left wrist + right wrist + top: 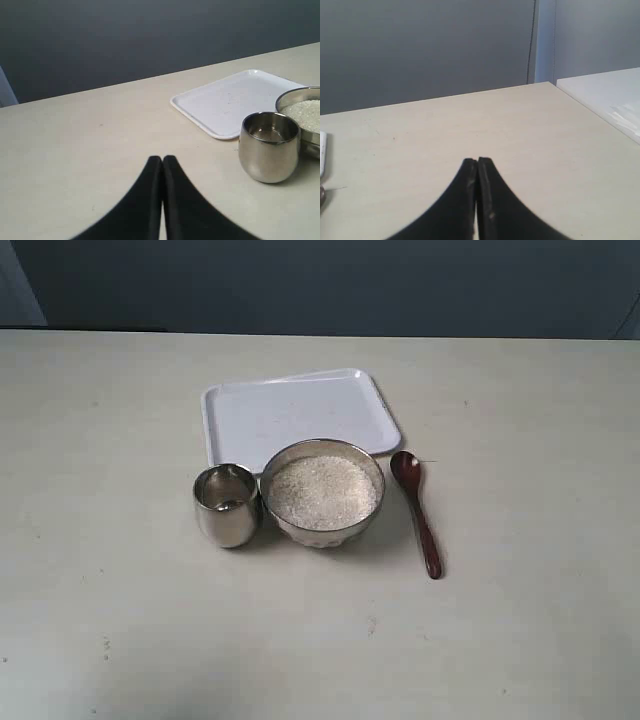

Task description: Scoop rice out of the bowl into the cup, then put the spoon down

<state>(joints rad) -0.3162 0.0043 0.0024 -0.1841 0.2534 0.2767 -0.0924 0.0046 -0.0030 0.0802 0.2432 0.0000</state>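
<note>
A shiny metal bowl (322,492) heaped with pale rice (322,492) stands mid-table. The small steel cup (227,504) sits just left of it, nearly touching. A dark reddish-brown wooden spoon (417,511) lies flat to the right of the bowl, head pointing away. Neither arm shows in the exterior view. In the left wrist view my left gripper (162,159) is shut with nothing between its black fingers; the cup (270,146) and the bowl's rim (299,94) lie ahead of it. My right gripper (477,161) is shut and empty over bare table.
A white rectangular tray (297,415) lies behind the bowl and cup, and its corner shows in the left wrist view as the tray (232,101). A second pale surface (607,95) adjoins the table in the right wrist view. A dark wall runs behind.
</note>
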